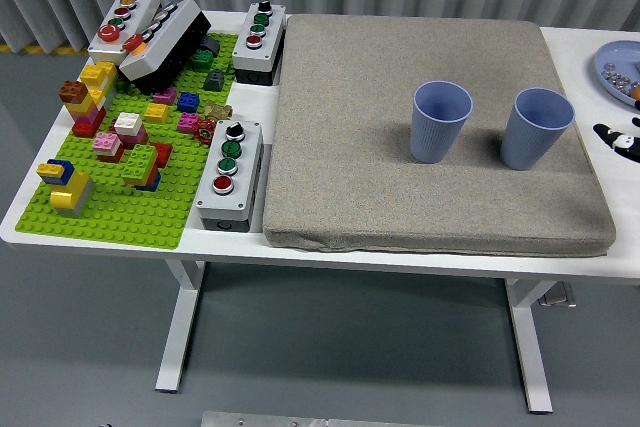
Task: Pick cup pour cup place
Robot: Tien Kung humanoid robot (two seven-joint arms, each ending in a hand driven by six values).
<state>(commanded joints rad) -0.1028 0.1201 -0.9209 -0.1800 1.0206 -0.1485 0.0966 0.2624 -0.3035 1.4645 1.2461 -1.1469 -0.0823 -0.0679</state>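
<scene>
Two blue ribbed cups stand upright on a grey-brown mat (420, 202). The left cup (440, 122) is near the mat's middle, and the right cup (536, 128) stands a short gap to its right. What is inside either cup cannot be made out from here. Only my right hand shows in the head view, and no person is at the table.
A green brick baseplate (120, 212) with several coloured bricks fills the table's left side. Grey button boxes (229, 175) sit on and beside it. A blue plate (615, 67) with small items and my black-and-white right hand are at the right edge.
</scene>
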